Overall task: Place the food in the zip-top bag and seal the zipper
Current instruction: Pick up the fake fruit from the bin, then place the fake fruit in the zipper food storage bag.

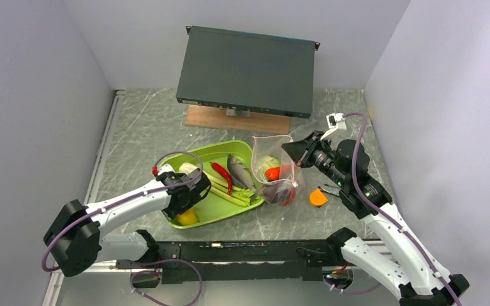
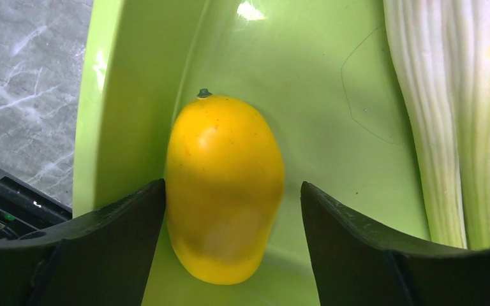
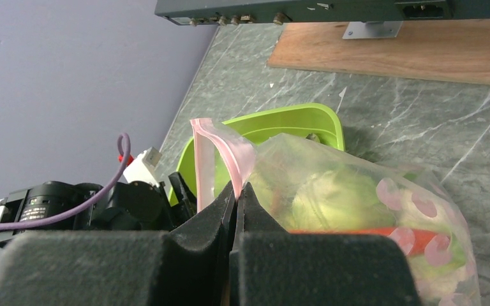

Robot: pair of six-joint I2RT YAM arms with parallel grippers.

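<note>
The clear zip-top bag (image 1: 278, 173) stands right of the lime-green tray (image 1: 242, 148), holding a pale green cabbage (image 3: 332, 197), a red piece and a dark bulb. My right gripper (image 3: 237, 189) is shut on the bag's pink zipper (image 3: 220, 150) strip, holding the mouth up. My left gripper (image 2: 233, 191) is open low in the tray, its fingers either side of the yellow fruit (image 2: 224, 185), the left finger touching it. The grey fish (image 1: 240, 171), red chilli (image 1: 223, 176) and green stalks (image 1: 233, 193) lie in the tray. A white piece (image 1: 187, 168) shows behind the left wrist.
A dark flat box (image 1: 247, 70) on a wooden board (image 1: 236, 120) stands at the back. An orange object (image 1: 318, 198) lies on the table right of the bag. A black rail (image 1: 230, 252) runs along the near edge. Grey walls close both sides.
</note>
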